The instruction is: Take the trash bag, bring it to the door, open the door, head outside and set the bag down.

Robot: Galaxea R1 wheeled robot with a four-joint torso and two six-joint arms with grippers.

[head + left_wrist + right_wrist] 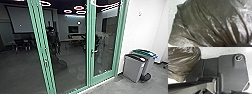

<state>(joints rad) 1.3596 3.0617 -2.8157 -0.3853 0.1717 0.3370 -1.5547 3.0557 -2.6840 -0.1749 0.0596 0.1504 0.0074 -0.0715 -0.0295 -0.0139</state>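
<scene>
1. The thin, glossy brown plastic trash bag (204, 23) should handle soft, slippery and fairly light, yet bulging and easy to tear; its gathered neck is the place to hold.
2. Its pleats draw together at the left gripper (240, 45), which looks clamped on them; the body bulges beside the robot's base. The right gripper's state I cannot tell.
3. At 12 o'clock, the green-framed glass door (106, 37) looks closed, lever untouched.
4. At 2 o'clock, 2 grey bins (133, 68) stand by the white wall (142, 27).

Dark grey base plate (230, 74), round pale-rimmed corner fitting (238, 57), grey jointed bar (203, 87)
</scene>
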